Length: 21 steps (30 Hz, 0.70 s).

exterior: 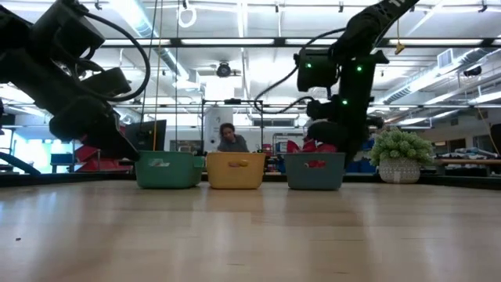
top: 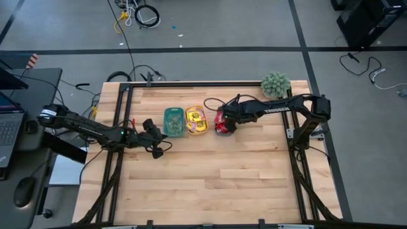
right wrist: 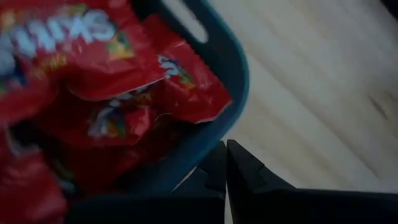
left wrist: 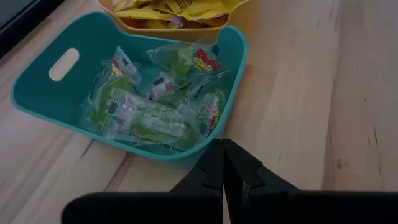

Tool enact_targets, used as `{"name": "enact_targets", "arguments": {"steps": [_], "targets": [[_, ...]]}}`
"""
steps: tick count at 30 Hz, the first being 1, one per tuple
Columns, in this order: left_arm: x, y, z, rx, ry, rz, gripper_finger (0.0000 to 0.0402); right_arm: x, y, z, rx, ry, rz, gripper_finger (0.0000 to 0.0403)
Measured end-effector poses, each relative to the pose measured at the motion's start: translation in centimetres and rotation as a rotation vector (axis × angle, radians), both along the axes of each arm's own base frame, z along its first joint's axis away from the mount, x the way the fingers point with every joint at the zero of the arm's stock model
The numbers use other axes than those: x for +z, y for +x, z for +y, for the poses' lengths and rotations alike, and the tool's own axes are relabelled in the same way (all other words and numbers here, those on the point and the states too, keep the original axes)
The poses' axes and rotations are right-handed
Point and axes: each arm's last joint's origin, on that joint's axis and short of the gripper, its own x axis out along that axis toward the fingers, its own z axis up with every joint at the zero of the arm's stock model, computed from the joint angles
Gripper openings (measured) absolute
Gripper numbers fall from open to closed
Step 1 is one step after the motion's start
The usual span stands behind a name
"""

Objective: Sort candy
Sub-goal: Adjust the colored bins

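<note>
Three small trays sit in a row near the twelve o'clock edge of my table [top: 210, 184]. The teal tray [top: 173, 121] holds clear-wrapped pale green candy [left wrist: 155, 106]. Just at its three o'clock, the yellow tray [top: 196, 121] is full of yellow packets [left wrist: 174, 9]. Further toward three o'clock, the blue tray [exterior: 315, 171] is heaped with shiny red packets [right wrist: 112, 81].

My left gripper [left wrist: 222, 163] is pinched fully together with nothing in it, just outside the teal tray's rim. My right gripper [right wrist: 225, 158] is likewise closed and empty, against the blue tray's outer wall. A fuzzy green plant [top: 275, 84] stands at the table's two o'clock corner.
</note>
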Motion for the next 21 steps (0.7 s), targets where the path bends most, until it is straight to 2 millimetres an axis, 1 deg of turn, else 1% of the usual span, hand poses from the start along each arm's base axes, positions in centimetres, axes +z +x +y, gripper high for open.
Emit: {"name": "enact_targets", "arguments": {"steps": [8, 10, 12, 15, 18, 20, 21], "targets": [[0.0, 0.0, 0.0, 0.012, -0.016, -0.014, 0.0, 0.6, 2.2, -1.3, 0.07, -0.038, -0.25, 0.0], [0.0, 0.0, 0.0, 0.015, -0.019, -0.016, 0.0, 0.7, 2.5, -1.4, 0.085, -0.06, -0.275, 0.0], [0.0, 0.0, 0.0, 0.015, -0.019, -0.016, 0.0, 1.0, 2.5, -1.3, 0.104, -0.094, -0.251, 0.0], [0.1, 0.0, 0.0, 0.014, -0.02, -0.016, 0.0, 2.3, 1.5, -0.5, 0.108, -0.101, -0.185, 0.0], [0.1, 0.0, -0.1, 0.003, -0.032, -0.015, 0.0, 3.8, 0.0, 1.2, 0.103, -0.065, -0.126, 0.0], [0.1, 0.0, -0.1, 0.0, -0.034, -0.015, 0.0, 4.0, -0.8, 2.7, 0.1, -0.005, -0.106, 0.0], [0.0, 0.0, -0.1, -0.002, -0.035, -0.015, 0.0, 3.7, -1.1, 3.5, 0.098, 0.02, -0.103, 0.0]]}}
